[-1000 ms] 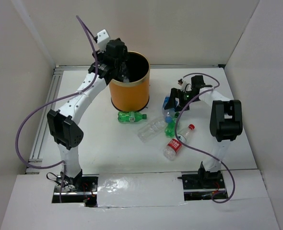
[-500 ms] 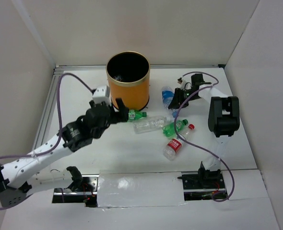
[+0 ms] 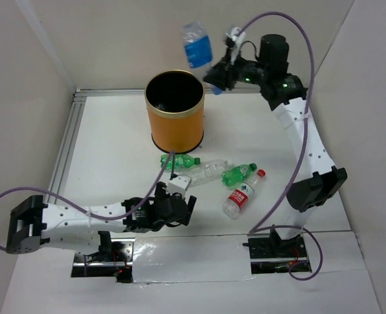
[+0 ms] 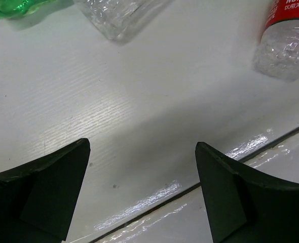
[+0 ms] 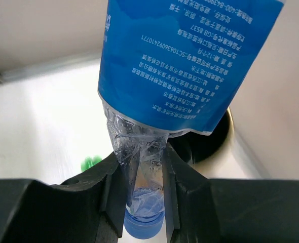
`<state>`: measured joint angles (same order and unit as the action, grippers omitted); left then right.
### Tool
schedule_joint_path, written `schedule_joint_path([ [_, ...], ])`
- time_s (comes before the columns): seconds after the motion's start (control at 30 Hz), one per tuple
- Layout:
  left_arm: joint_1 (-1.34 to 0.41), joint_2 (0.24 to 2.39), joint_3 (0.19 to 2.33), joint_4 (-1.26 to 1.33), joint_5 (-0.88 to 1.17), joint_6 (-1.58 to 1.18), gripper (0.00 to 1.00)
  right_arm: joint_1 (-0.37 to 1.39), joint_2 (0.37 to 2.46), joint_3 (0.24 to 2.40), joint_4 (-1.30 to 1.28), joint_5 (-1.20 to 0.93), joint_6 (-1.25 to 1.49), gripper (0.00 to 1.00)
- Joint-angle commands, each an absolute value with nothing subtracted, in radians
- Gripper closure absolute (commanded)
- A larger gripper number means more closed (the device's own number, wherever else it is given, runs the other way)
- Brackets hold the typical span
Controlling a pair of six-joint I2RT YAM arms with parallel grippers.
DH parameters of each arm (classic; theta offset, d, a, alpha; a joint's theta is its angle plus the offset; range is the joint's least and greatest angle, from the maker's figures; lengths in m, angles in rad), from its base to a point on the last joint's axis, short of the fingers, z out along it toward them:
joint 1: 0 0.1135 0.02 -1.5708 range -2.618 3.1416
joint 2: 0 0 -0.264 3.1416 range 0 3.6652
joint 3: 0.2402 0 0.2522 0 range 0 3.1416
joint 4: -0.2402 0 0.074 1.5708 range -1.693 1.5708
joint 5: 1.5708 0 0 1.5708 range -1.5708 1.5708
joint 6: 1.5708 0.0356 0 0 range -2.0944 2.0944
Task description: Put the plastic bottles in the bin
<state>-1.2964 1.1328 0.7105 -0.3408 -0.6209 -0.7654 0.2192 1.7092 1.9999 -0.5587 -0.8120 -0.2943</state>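
My right gripper (image 3: 214,70) is raised high beside the orange bin (image 3: 175,127), just right of its opening. It is shut on the neck of the blue-labelled bottle (image 3: 196,44), whose body sticks up and left. In the right wrist view the fingers (image 5: 114,187) pinch the crumpled neck of that bottle (image 5: 190,61) above the blue cap. On the table lie a green bottle (image 3: 178,161), a clear bottle (image 3: 206,171), a second green bottle (image 3: 239,173) and a red-labelled bottle (image 3: 241,195). My left gripper (image 3: 183,212) hangs low near the front edge, open and empty (image 4: 142,147).
The bin's dark opening (image 5: 215,136) shows behind the held bottle. In the left wrist view the clear bottle (image 4: 119,15) and red-labelled bottle (image 4: 289,35) lie ahead of the open fingers. A seam of glossy tape (image 3: 193,252) runs along the table's front edge.
The right gripper shut on the blue-labelled bottle and lifted it from the table to high beside the bin. The left arm swung from the bin down to the table's front.
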Motion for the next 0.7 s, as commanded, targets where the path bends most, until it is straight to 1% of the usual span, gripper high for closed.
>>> schedule_joint_path([
  [0.0,-1.319,1.201,0.791,-0.333,-0.715,-0.778,0.02,0.371,1.775,2.107,-0.407,-0.743,-0.298,0.84],
  [0.03,-1.328,1.216,0.801,-0.333,-0.715,-0.778,0.02,0.391,1.842,2.14,-0.407,-0.733,-0.298,0.83],
  [0.1,-1.328,1.241,0.811,-0.333,-0.747,-0.778,0.02,0.426,1.9,2.204,-0.381,-0.678,-0.256,0.83],
  [0.17,-1.328,1.241,0.821,-0.324,-0.782,-0.767,0.02,0.468,1.965,2.22,-0.33,-0.602,-0.223,0.78],
  [0.2,-1.328,1.241,0.821,-0.308,-0.796,-0.744,0.01,0.48,1.985,2.236,-0.315,-0.583,-0.213,0.78],
  [0.23,-1.328,1.241,0.83,-0.299,-0.808,-0.729,0.01,0.48,2.032,2.252,-0.304,-0.583,-0.213,0.75],
  [0.27,-1.328,1.25,0.841,-0.29,-0.828,-0.701,0.01,0.489,2.077,2.291,-0.304,-0.554,-0.184,0.66],
  [0.3,-1.328,1.25,0.841,-0.29,-0.84,-0.687,0.01,0.489,2.077,2.307,-0.304,-0.554,-0.173,0.61],
  [0.33,-1.328,1.25,0.841,-0.276,-0.841,-0.671,0.01,0.489,2.095,2.319,-0.304,-0.543,-0.173,0.53],
  [0.37,-1.328,1.25,0.85,-0.253,-0.862,-0.652,0.01,0.489,2.108,2.319,-0.304,-0.543,-0.161,0.41],
  [0.4,-1.328,1.25,0.85,-0.239,-0.862,-0.612,0.01,0.489,2.12,2.33,-0.304,-0.529,-0.161,0.19],
  [0.53,-1.328,1.281,0.862,-0.152,-0.885,-0.494,0.01,0.459,2.091,2.33,-0.322,-0.558,-0.161,0.04],
  [0.63,-1.279,1.333,0.885,-0.062,-0.839,-0.373,0.03,0.424,2.02,2.306,-0.354,-0.596,-0.14,0.01],
  [0.67,-1.247,1.347,0.912,-0.04,-0.812,-0.341,0.03,0.385,1.999,2.292,-0.365,-0.61,-0.13,0.01],
])
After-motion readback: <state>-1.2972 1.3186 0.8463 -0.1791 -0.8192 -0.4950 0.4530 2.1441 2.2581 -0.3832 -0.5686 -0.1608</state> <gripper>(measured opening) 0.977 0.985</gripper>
